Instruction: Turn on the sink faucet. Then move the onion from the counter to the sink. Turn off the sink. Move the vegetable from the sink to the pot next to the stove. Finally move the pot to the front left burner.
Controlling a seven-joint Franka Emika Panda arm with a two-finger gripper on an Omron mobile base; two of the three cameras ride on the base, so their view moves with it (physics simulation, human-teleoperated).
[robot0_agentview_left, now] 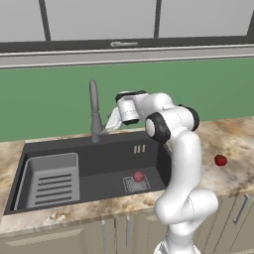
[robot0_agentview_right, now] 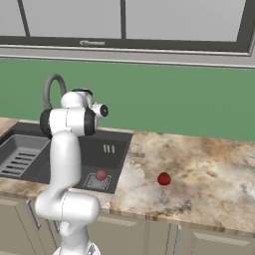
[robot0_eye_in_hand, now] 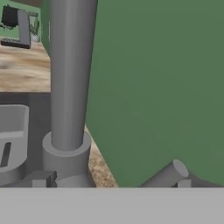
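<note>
The sink faucet [robot0_agentview_left: 93,111] [robot0_agentview_right: 52,84] rises behind the dark sink [robot0_agentview_left: 99,158] [robot0_agentview_right: 114,157]. My gripper [robot0_agentview_left: 113,120] [robot0_eye_in_hand: 111,183] hangs open just right of the faucet's base. In the hand view the faucet column [robot0_eye_in_hand: 70,78] stands close on the left, and the thin lever [robot0_eye_in_hand: 166,176] lies beside my right fingertip [robot0_eye_in_hand: 183,183]. Nothing is held. A reddish ball, the onion [robot0_agentview_left: 138,176] [robot0_agentview_right: 101,174], rests on the drain grate. No water shows under the spout.
A second, darker red ball [robot0_agentview_left: 220,159] [robot0_agentview_right: 164,179] lies on the marbled counter [robot0_agentview_left: 235,141] [robot0_agentview_right: 209,169] right of the sink. A lighter grey slotted tray [robot0_agentview_left: 52,181] [robot0_agentview_right: 20,154] fills the sink's left side. A green wall stands close behind the faucet.
</note>
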